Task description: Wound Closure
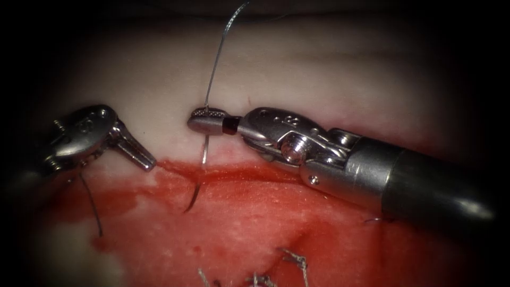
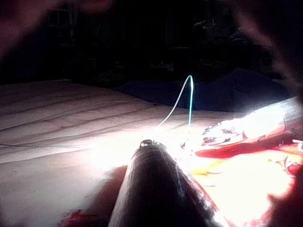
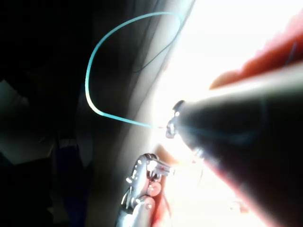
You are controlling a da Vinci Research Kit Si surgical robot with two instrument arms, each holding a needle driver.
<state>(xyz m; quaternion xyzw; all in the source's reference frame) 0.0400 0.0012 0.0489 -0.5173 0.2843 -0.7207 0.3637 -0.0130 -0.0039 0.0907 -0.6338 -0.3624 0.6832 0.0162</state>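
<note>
The right tool (image 1: 208, 121) comes in from the right, and its fingers are pressed together on the curved needle (image 1: 202, 159) near its upper end, where the thread (image 1: 217, 61) leaves it and rises upward. The needle hangs down from the fingers with its long axis almost vertical, and its point lies on the red fluid (image 1: 255, 212) at the cut (image 1: 234, 169) of the tissue (image 1: 319, 79); whether the point is inside the tissue cannot be told. The left tool (image 1: 139, 154) stands well apart on the left; it holds nothing, and its fingers cannot be told as spread or closed. The right tool is clearly nearer.
</note>
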